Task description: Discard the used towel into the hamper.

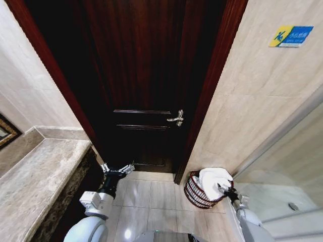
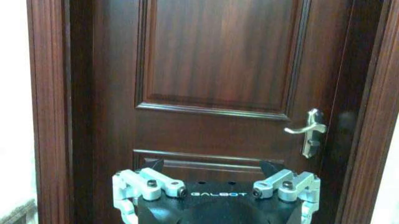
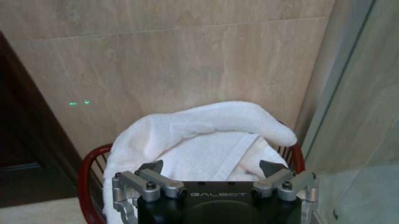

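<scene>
Towel (image 1: 214, 180) lies in the hamper (image 1: 193, 193); right gripper (image 1: 222, 188) above it, spread, should lift clear without snagging. Left gripper (image 1: 117, 169) idles spread near the door (image 1: 146, 80).

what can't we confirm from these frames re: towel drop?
- Hamper inside and base: towel covers the opening in the head view; right gripper body cuts off the bottom in the right wrist view.
- How deep the towel sits: bulges above the rim; lower part hidden by the gripper body.
- Left gripper, open toward the door: fingertips dark against wood, hard to trace.
</scene>
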Controlling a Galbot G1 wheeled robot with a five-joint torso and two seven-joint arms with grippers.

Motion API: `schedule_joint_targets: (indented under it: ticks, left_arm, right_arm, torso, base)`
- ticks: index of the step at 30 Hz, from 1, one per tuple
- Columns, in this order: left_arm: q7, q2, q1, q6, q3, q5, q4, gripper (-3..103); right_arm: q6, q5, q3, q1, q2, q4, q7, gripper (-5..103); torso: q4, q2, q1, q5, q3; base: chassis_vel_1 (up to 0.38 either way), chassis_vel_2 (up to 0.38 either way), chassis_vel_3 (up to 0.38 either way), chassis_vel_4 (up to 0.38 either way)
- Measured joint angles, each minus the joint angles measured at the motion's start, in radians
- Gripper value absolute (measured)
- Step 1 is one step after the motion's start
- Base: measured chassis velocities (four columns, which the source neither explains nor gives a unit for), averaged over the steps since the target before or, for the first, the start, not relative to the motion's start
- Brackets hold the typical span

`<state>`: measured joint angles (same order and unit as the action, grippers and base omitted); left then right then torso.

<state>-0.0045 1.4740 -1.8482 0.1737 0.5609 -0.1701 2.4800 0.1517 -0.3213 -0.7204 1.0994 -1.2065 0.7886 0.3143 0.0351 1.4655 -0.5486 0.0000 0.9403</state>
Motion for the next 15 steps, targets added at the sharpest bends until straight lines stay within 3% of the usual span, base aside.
schedule_joint_targets:
  ticks: [15]
  left_arm:
    - [0.0,0.0,0.0,0.0,0.0,0.0,0.0,100]
  right_arm:
    - [0.054,0.003,-0.005,-0.01,-0.006,-0.039,0.013,100]
  torso:
    - [0.0,0.027,-0.011,0.0,0.015]
  base:
    - [0.0,0.0,0.0,0.0]
